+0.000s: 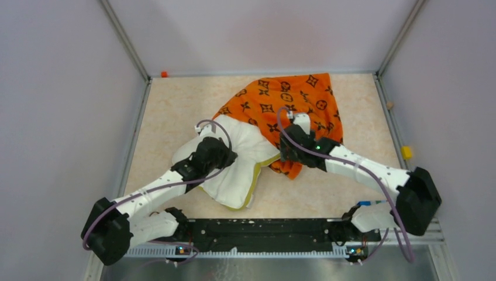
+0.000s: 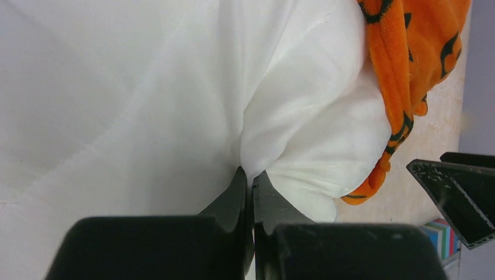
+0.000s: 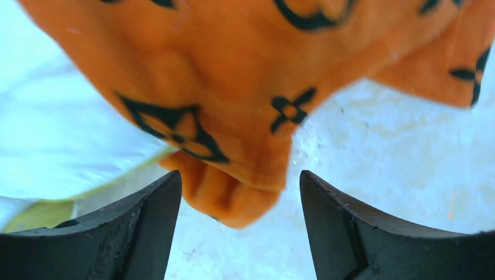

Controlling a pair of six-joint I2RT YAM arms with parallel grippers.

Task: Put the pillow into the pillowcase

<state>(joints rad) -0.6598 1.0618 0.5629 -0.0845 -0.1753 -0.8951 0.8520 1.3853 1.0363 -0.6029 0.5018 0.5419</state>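
Lying on a pale beige table [image 1: 169,111], a white pillow [image 1: 240,170] with yellow trim is shown partly tucked into an orange pillowcase [image 1: 292,102] printed with black motifs. In the overhead view the pillow's far end is covered by the case, while a large part of its near end is left exposed and points toward the arm bases. The left claw [image 2: 252,178] is pressed together on a pinched fold of the pillow's white cover, close to the orange hem. The right claw [image 3: 239,178] is held apart, with a bunched lower corner of the pillowcase hanging between its fingers and not gripped; whether the cloth touches either finger cannot be told. The task is judged to be underway but unfinished: the pillow's far end sits inside the case's mouth, yet the exposed end must be pushed in and the case drawn over it.
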